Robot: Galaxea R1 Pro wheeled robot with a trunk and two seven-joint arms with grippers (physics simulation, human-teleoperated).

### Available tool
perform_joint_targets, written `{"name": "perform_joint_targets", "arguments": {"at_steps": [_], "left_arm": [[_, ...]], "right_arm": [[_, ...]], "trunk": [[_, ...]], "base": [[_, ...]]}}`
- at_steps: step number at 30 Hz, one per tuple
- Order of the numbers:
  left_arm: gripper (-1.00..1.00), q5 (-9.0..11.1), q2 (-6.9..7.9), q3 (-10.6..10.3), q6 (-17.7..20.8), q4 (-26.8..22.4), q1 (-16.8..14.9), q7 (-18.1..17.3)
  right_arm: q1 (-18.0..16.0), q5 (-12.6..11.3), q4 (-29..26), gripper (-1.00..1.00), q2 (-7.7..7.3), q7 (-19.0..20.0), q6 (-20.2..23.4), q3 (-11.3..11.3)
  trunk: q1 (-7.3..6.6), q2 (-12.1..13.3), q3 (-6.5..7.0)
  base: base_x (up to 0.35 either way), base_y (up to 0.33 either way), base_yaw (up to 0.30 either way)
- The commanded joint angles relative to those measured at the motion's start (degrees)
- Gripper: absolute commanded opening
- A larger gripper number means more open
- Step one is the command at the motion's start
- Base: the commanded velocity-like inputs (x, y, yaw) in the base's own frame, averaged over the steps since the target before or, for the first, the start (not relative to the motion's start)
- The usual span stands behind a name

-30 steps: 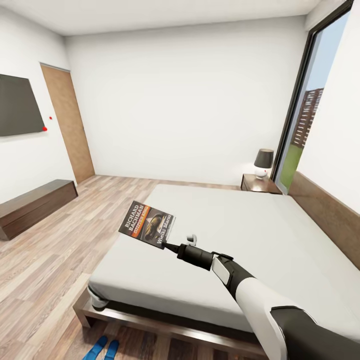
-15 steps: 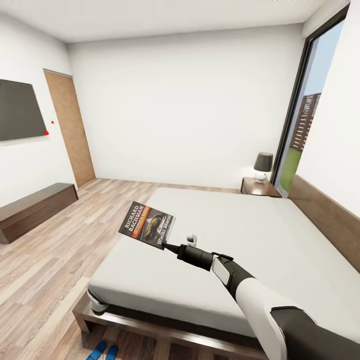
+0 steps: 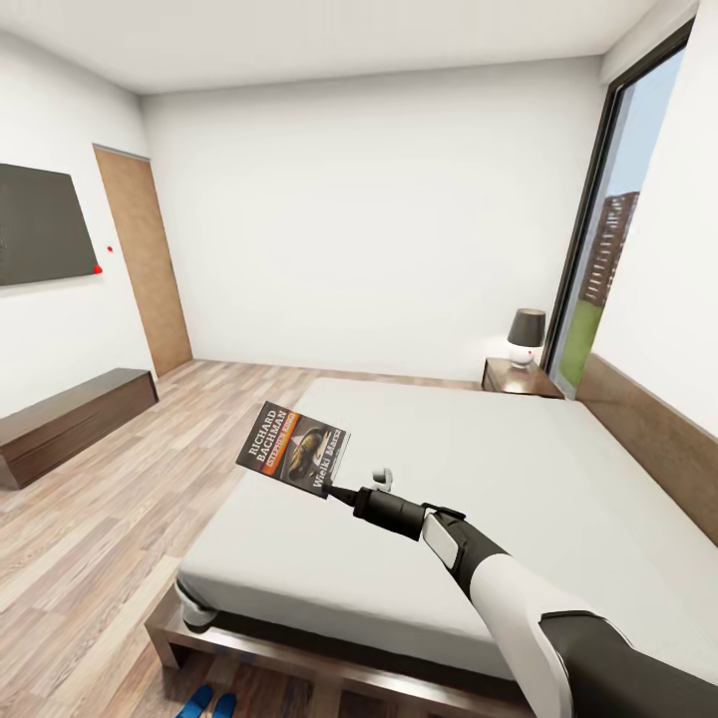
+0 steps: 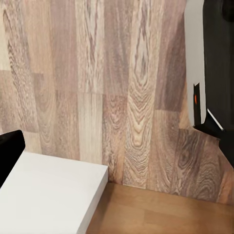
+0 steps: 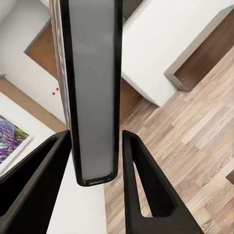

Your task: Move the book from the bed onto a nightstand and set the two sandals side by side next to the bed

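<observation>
My right arm (image 3: 519, 608) wears a white shell between black sections, narrowing to a black wrist and gripper (image 3: 337, 492); its two fingers (image 5: 146, 195) are flat, black and tapered.

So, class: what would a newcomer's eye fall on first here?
The paperback book, held up over the grey bed by the right gripper. Then the lamp on the far nightstand, and blue sandals on the floor at the bed's foot.
</observation>
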Motion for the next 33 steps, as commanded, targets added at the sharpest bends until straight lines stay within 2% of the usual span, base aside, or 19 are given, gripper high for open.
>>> {"name": "perform_joint_targets", "arguments": {"at_steps": [1,16,33], "left_arm": [[1.00,0.6,-0.10,-0.5,0.0,-0.1,0.1,0.2],[1.00,0.6,-2.64,-0.6,0.0,-0.1,0.1,0.0],[1.00,0.6,-3.00,-0.6,0.0,-0.1,0.1,-0.1]], "right_arm": [[0.0,-0.3,0.0,-1.00,0.01,0.1,0.6,-0.1],[0.0,-0.2,0.0,-1.00,0.01,0.1,0.6,-0.1],[0.5,-0.2,-0.2,-1.00,0.01,0.1,0.6,-0.1]], "trunk": [[0.02,0.0,0.00],[0.02,0.0,0.05],[0.02,0.0,0.73]], "base": [[0.000,0.000,0.005],[0.000,0.000,0.001],[0.000,0.000,0.000]]}}
